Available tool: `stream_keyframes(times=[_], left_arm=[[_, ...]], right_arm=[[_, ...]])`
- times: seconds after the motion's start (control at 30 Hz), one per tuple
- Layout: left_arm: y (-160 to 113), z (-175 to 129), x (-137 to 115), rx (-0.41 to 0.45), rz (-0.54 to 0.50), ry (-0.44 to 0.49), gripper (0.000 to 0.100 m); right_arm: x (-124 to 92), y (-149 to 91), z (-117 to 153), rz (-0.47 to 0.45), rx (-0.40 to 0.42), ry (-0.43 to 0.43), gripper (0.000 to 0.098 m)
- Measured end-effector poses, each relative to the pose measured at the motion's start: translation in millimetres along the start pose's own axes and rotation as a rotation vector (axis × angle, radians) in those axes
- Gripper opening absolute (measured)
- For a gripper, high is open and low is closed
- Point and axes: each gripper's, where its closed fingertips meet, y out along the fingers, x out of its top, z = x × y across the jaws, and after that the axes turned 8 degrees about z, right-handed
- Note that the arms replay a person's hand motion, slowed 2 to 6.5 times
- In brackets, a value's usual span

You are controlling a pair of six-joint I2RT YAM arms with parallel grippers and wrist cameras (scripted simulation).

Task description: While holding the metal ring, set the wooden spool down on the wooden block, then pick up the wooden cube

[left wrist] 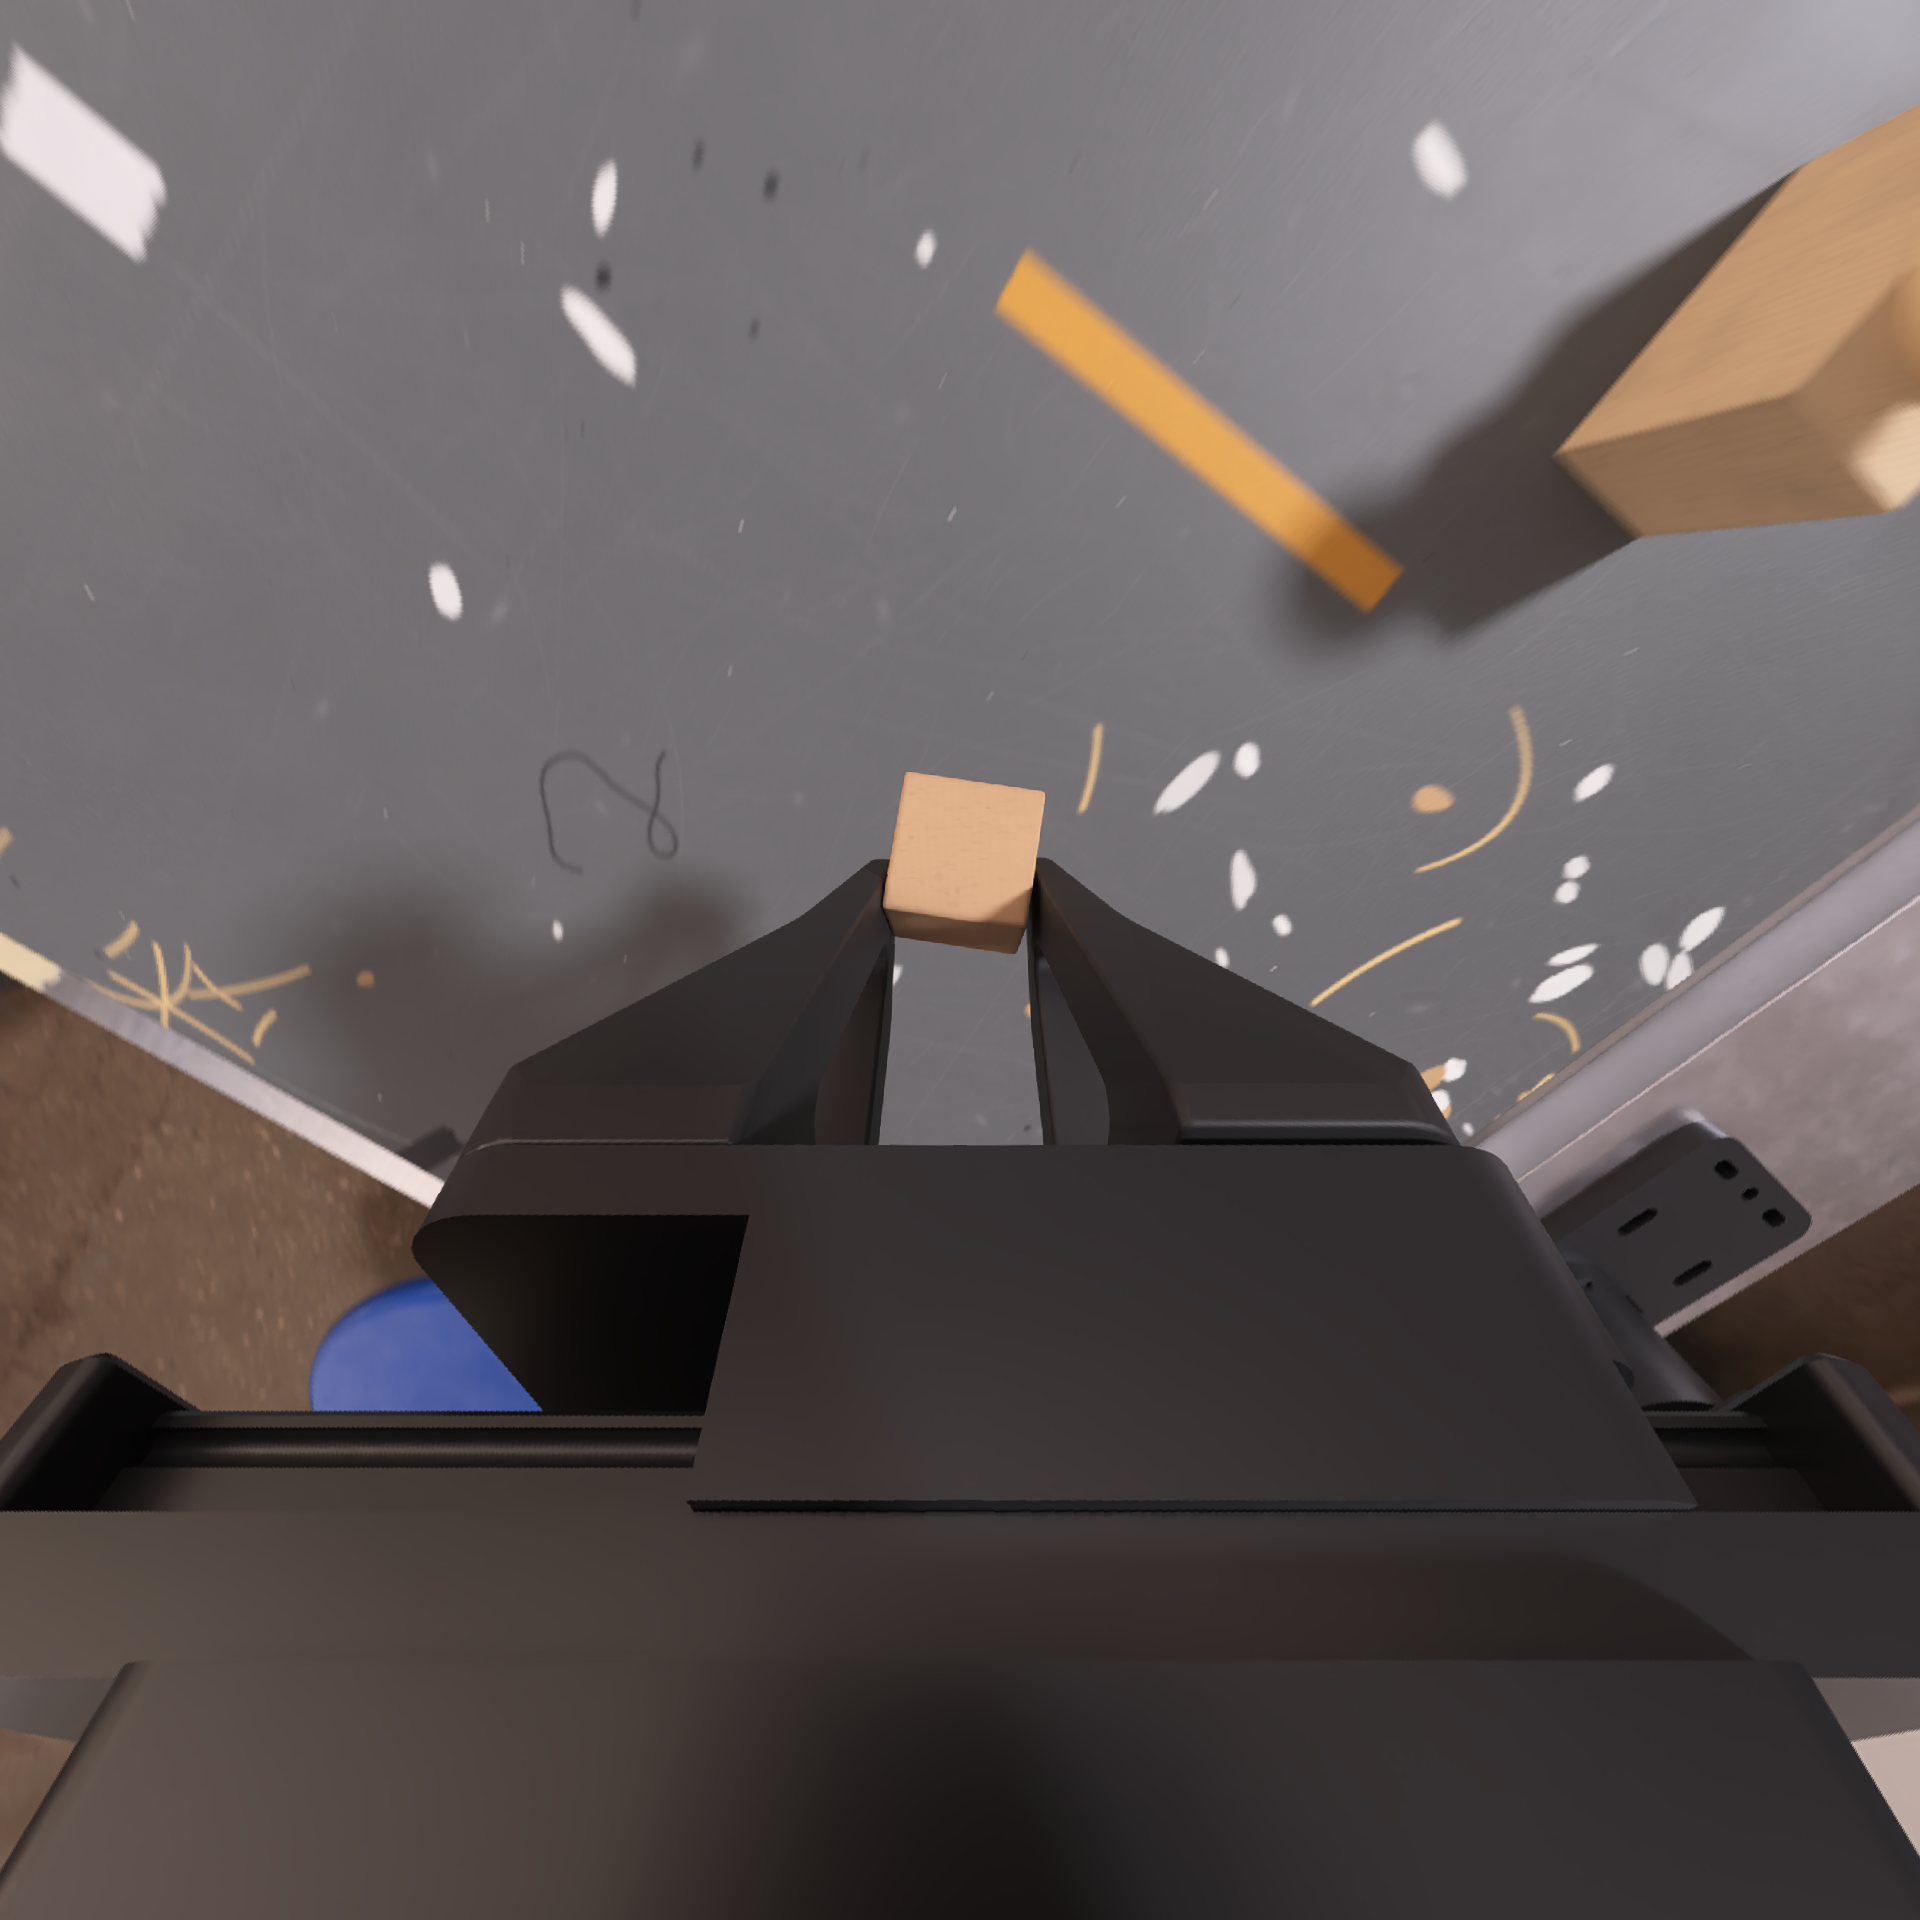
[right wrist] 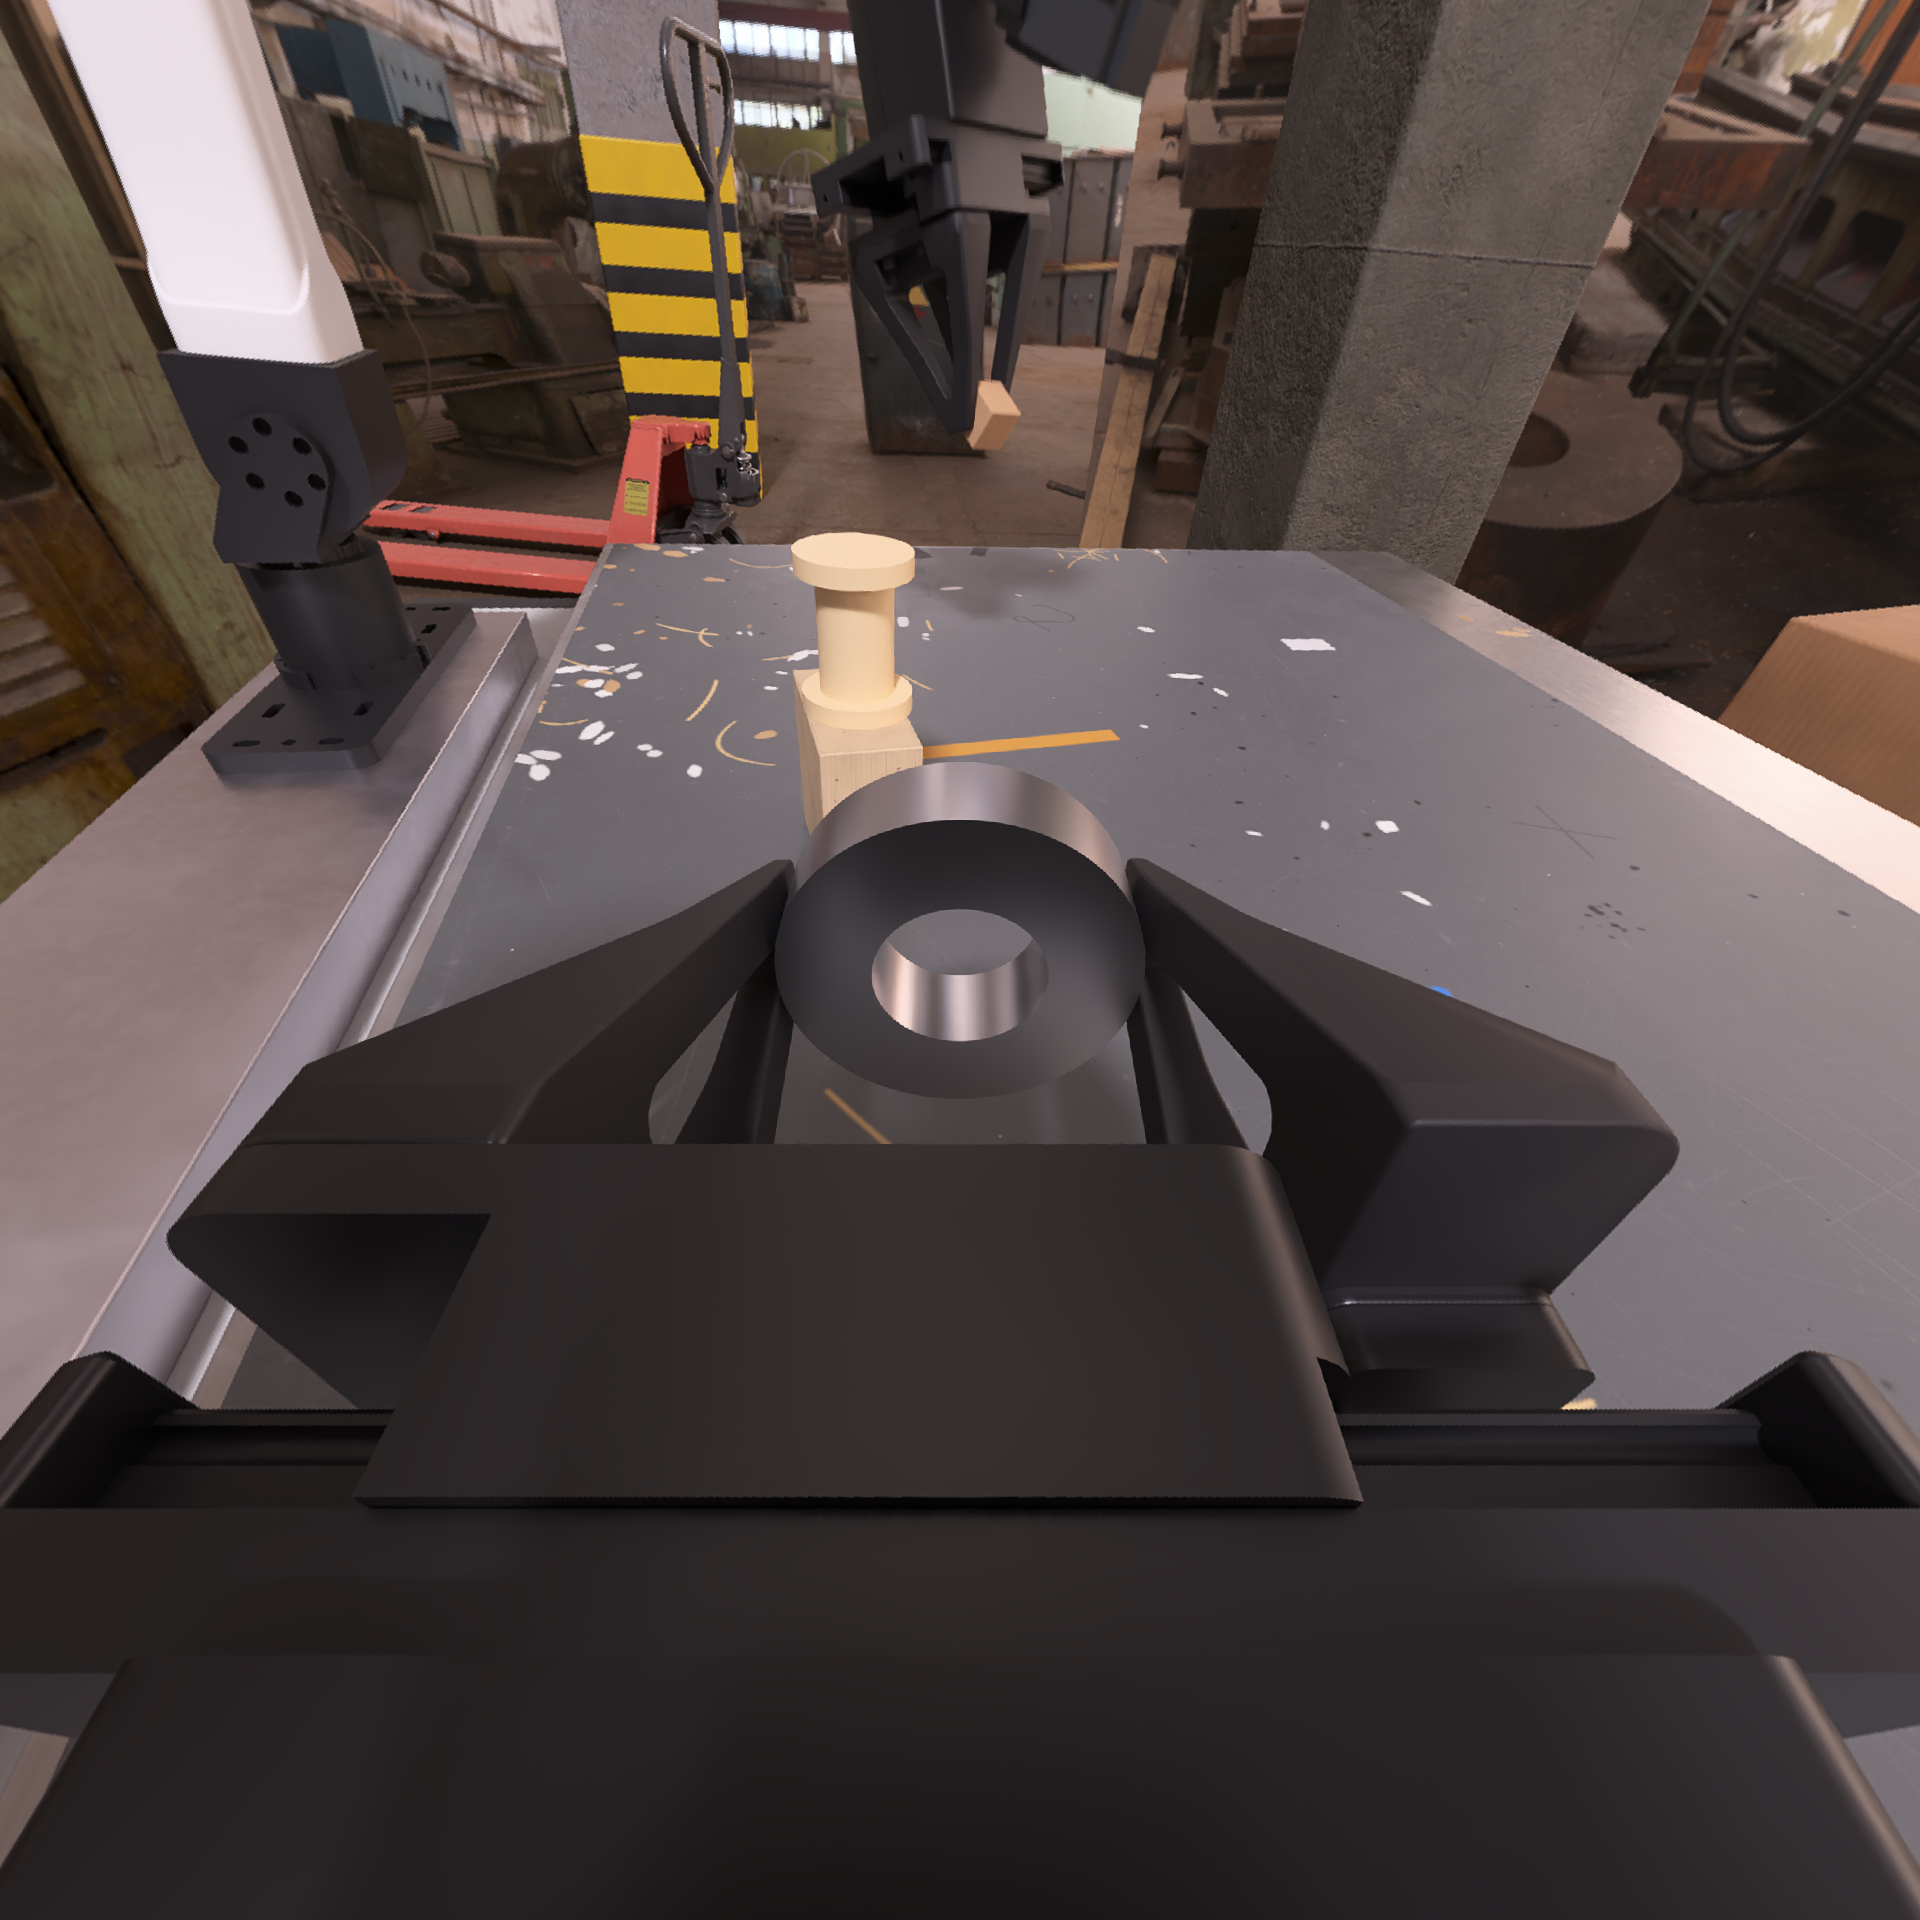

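My left gripper [left wrist: 958, 894] is shut on the small wooden cube [left wrist: 964, 862] and holds it high above the grey table; it also shows far off in the right wrist view [right wrist: 971, 400] with the cube [right wrist: 994, 414] at its tips. My right gripper [right wrist: 961, 883] is shut on the dark metal ring [right wrist: 961, 935], held above the table. The pale wooden spool [right wrist: 854, 629] stands upright on the wooden block [right wrist: 857, 764], just beyond the ring. In the left wrist view the block [left wrist: 1756, 353] is at the upper right, with part of the spool [left wrist: 1896, 468] at the frame edge.
An orange flat strip [left wrist: 1195, 426] lies on the table [right wrist: 1351, 790] near the block; it also shows in the right wrist view [right wrist: 1023, 744]. The left arm's base [right wrist: 312, 582] stands on the metal border at left. A cardboard box [right wrist: 1839, 696] sits beyond the right edge.
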Motion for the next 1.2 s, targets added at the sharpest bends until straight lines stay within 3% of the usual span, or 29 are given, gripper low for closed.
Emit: stream_keyframes(times=[0.57,0.83,1.2], left_arm=[[-51.6,-96.2,67.2,-0.034,-0.500,0.264,0.022],[-49.8,-131.2,81.0,-0.065,-0.613,0.364,0.022],[-37.8,-167.5,88.7,-0.219,-0.673,0.422,0.022]], right_arm=[[1.3,-0.2,-0.2,-0.004,-0.001,-0.005,0.0519],[1.6,-0.2,-0.3,-0.006,-0.001,-0.005,0.0519],[1.6,-0.2,-0.3,-0.007,-0.001,-0.002,0.0519]])
